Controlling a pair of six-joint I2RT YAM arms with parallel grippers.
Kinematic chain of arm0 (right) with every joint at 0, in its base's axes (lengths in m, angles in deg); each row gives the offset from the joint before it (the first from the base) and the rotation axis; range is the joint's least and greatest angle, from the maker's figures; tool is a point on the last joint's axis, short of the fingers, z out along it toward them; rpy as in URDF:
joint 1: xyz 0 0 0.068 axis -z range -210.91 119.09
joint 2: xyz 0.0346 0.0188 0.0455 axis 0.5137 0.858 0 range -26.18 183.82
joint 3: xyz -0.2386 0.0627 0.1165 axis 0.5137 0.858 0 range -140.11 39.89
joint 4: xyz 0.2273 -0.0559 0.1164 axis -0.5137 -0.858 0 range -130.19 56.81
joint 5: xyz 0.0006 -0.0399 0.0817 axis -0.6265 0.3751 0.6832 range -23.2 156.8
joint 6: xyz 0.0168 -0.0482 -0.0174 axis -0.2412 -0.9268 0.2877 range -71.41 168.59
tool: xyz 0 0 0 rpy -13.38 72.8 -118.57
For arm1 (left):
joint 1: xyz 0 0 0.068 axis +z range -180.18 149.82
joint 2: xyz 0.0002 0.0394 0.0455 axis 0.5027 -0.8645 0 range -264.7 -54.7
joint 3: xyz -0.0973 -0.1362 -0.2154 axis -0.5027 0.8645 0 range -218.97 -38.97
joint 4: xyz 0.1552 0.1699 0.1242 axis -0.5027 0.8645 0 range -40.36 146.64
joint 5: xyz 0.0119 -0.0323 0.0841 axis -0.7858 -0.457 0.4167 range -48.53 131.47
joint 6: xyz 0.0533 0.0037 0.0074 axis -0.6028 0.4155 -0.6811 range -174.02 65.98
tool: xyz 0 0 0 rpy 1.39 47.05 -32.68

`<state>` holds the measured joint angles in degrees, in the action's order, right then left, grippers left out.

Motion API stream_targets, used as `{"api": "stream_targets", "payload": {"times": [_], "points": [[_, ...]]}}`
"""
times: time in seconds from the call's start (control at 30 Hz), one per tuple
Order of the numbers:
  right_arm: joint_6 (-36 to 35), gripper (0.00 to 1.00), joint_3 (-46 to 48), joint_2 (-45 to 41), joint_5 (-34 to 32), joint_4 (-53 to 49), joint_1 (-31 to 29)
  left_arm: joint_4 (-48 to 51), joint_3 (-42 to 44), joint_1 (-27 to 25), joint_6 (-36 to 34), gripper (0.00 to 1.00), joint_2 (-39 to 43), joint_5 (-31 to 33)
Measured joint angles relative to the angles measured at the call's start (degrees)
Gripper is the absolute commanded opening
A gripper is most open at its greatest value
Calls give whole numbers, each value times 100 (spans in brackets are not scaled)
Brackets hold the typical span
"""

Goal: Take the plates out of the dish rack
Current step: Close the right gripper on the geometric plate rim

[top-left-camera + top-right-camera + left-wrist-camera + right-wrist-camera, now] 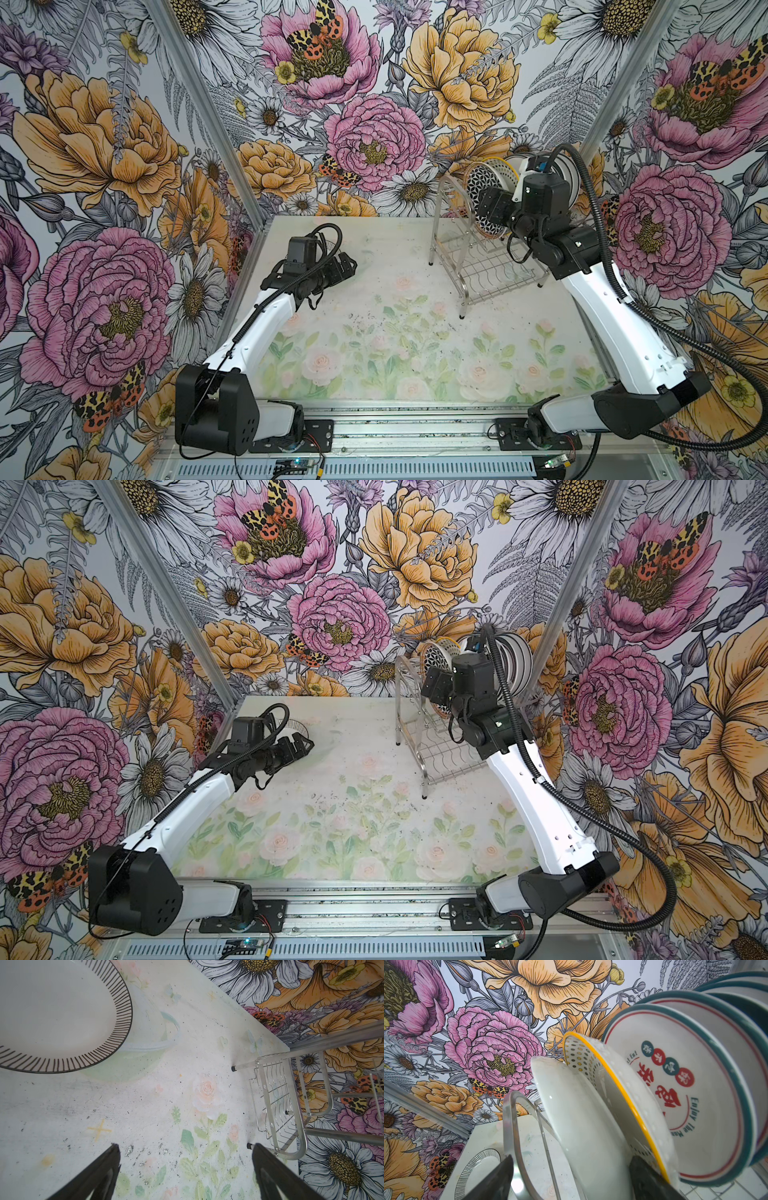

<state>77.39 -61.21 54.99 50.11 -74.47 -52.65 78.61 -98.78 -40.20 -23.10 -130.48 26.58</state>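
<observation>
Right arm stretching up to dish rack (509, 1126), right gripper (571, 1157) wide, straddling black-lattice plate (482, 183); left gripper (184, 1145) hovering low, wide.

Your dish rack (478, 266) is shiny steel wire in two tiers, with arched end loops and short legs, and it stands near the worktop's far right corner. On its upper tier the plates (519, 663) stand on edge in a tight row. A black-lattice plate (482, 185) is at the end facing the worktop's middle. Behind it come a yellow-rimmed dotted plate (581, 1057), a plate with red characters (685, 1084) and more teal-rimmed plates (737, 1001). One striped-rim plate (62, 1012) lies flat near the far left corner, well apart from the rack.
</observation>
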Motion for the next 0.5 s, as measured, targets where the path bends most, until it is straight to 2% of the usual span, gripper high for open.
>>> {"api": "stream_targets", "payload": {"times": [0.1, 0.27, 0.5], "points": [[-72, 67, 0, 68, -308, -61, -35, -15, 0, 0, -2, 97, 0, -20], [-260, 53, 0, 197, -935, -164, -195, -37, 0, -22, -2, 96, -7, -44], [-529, 42, -2, 376, -1797, -205, -431, -55, -2, -74, -2, 96, -20, -105]]}}
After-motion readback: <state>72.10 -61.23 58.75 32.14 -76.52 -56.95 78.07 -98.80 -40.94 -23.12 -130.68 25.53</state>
